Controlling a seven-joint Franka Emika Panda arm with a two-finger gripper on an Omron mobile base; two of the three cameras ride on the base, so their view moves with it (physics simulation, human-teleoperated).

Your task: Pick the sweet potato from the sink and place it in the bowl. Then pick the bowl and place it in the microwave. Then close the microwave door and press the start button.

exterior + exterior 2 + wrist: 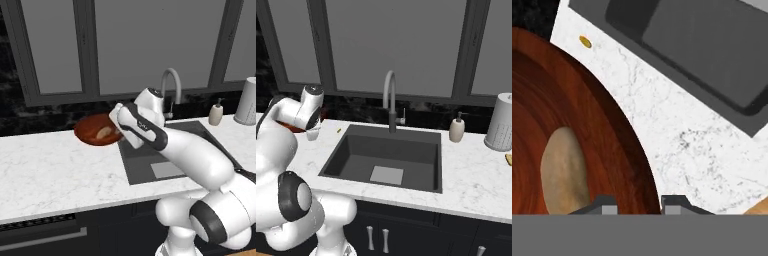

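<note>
bowl (92, 131): reddish-brown, on the white marble counter (50, 175) just left of the sink (387, 156), close to the dark backsplash
bowl contents: sweet potato (104, 133) lying inside, pale tan, near the right side of the bowl in the left base view; in the hand view it rests on the bowl's inner slope, long axis roughly up-down
sink: dark basin, lighter grey square on its floor, nothing else visible in it; curved faucet (390, 97) at the back edge
gripper (639, 206): at the bowl's right rim, pointing down; one fingertip over the bowl's inside wall, the other at the rim edge toward the counter
jaws: a narrow gap between the tips, rim of the bowl lines up with that gap; cannot tell if they actually pinch it
arm: reaches from the base across the sink's left part to the bowl
counter extras: soap dispenser (457, 129) and a white ribbed canister (501, 122) right of the sink; small yellow speck (585, 42) on the marble between bowl and sink
background: grey-framed windows above the backsplash
</note>
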